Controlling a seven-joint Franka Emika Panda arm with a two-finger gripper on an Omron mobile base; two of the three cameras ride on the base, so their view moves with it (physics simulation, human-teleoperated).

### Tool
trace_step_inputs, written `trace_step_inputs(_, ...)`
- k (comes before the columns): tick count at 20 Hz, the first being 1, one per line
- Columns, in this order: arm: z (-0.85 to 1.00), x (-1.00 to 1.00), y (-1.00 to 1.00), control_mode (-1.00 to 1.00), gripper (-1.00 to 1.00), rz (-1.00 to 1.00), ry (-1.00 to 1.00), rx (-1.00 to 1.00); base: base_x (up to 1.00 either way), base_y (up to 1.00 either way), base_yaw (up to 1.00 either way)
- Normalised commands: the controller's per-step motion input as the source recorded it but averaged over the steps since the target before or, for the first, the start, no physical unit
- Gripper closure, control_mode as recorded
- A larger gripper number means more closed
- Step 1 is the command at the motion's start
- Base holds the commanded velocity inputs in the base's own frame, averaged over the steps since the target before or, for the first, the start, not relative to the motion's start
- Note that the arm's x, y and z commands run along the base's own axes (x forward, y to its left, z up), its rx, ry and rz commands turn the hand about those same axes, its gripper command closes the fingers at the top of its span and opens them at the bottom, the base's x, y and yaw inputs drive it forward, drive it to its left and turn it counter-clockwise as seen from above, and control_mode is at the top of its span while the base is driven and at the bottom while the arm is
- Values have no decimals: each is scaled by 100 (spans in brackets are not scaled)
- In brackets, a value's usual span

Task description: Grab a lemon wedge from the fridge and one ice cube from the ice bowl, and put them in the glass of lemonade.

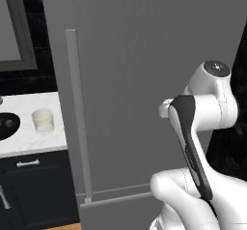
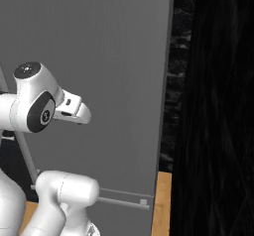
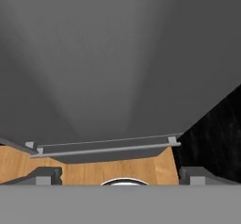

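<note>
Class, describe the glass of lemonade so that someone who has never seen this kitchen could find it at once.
Start at the tall grey fridge and look left to the white marble counter. The glass of lemonade stands there, right of the ice bowl: short, clear and pale yellowish, where the bowl is wide, shallow and black.

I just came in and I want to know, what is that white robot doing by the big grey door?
The robot is facing the fridge, and its door is closed. Its gripper is open and empty, pointing at the door above a horizontal bar handle. On the counter to the left sits the glass of lemonade beside the black ice bowl. Nothing has been fetched from the fridge yet.
</note>
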Motion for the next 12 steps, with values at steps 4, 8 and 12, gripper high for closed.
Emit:
trace_step_inputs(4,0,0,0,100,-100,0,0,0,0,86,0)
trace_step_inputs(8,0,0,0,100,-100,0,0,0,-5,100,0)
trace_step_inputs(12,0,0,0,100,-100,0,0,0,-33,21,-5)
